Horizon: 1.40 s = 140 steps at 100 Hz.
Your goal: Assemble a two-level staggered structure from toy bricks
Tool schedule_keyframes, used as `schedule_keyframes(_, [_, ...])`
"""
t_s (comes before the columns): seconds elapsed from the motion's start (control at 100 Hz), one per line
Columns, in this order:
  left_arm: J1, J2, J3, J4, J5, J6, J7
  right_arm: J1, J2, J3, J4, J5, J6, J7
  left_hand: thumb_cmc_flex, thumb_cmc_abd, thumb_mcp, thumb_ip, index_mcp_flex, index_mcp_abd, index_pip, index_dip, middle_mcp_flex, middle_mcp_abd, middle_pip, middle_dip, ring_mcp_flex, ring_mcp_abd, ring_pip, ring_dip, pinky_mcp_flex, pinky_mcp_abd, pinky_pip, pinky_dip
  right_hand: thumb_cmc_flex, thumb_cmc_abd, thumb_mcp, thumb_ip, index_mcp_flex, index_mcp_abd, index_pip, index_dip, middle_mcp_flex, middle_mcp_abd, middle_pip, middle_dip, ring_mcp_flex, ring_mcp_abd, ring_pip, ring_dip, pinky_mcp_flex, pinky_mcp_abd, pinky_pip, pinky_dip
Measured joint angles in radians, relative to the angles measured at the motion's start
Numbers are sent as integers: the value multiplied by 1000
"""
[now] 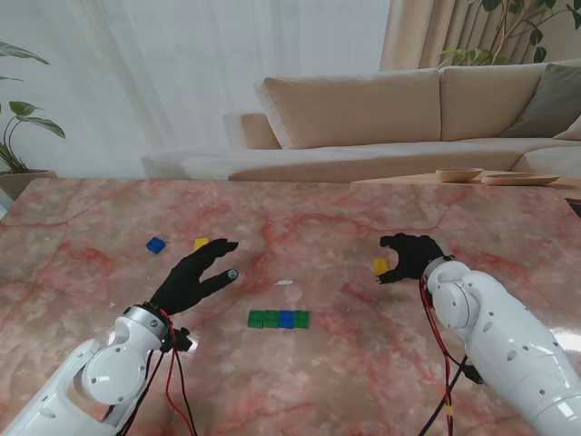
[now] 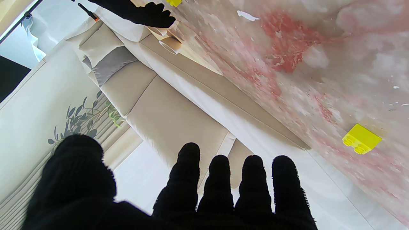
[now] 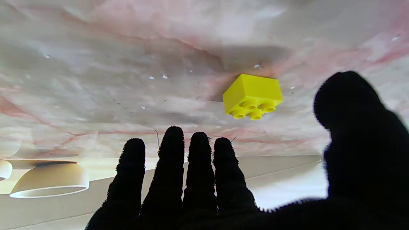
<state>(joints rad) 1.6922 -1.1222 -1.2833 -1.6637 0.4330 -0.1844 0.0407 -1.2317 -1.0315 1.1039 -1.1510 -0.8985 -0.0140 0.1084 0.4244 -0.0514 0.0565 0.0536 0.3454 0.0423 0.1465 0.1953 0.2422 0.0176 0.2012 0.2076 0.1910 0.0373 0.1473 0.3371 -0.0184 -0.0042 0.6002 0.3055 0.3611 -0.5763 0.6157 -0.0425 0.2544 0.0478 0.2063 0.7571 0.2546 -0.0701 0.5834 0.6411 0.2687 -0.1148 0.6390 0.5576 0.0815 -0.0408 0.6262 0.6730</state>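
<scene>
Marble table (image 1: pixel 91 227): yellow brick (image 1: pixel 380 265) just beside right fingers (image 1: pixel 397 243), untouched.

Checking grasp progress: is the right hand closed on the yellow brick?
No. The right hand is open, fingers apart from the yellow brick.

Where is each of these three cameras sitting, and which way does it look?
Stand view: above the shoulders, looking down at the marble table; both arms, left hand and right hand show.
Left wrist view: along the left hand's fingers, toward a yellow brick and the sofa.
Right wrist view: along the right hand's fingers, at another yellow brick.
Shared: both bricks also appear in the stand view.
</scene>
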Motion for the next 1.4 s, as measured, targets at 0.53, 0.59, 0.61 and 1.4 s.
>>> schedule_keyframes(0.53, [4,1,-6,-4,3,4,-8,82,-17,-97,136,64,23,-73,3,0,0,0,0,0,0,1,0,0,0,0,0,0,0,0,0,0,-13,-6,67,20,64,-21,77,-101,243,184,44,-53,102,74,6,-19,71,25,12,-1,52,12])
schedule_keyframes(0.59, [5,1,-7,-5,3,5,-10,83,-18,-99,141,68,22,-77,3,0,0,0,0,0,0,1,0,0,0,0,0,0,0,0,0,0,-15,-12,67,20,76,-21,100,-122,255,201,67,-61,111,84,7,-21,75,31,14,-1,54,12])
schedule_keyframes(0.61, [5,1,-7,-6,3,6,-11,84,-18,-100,143,69,21,-80,3,0,0,0,0,0,0,1,0,0,0,0,0,0,0,0,0,0,-20,-12,67,20,81,-22,102,-125,264,204,77,-64,124,84,11,-23,77,35,16,-2,56,12])
schedule_keyframes(1.4, [8,2,-9,-9,7,3,-13,96,-33,-122,193,105,-22,-173,18,0,0,0,0,0,1,2,0,2,0,0,0,0,-1,0,0,0,-66,-33,121,-23,248,-139,255,-256,501,161,349,-157,151,160,181,-56,160,85,89,-2,148,37])
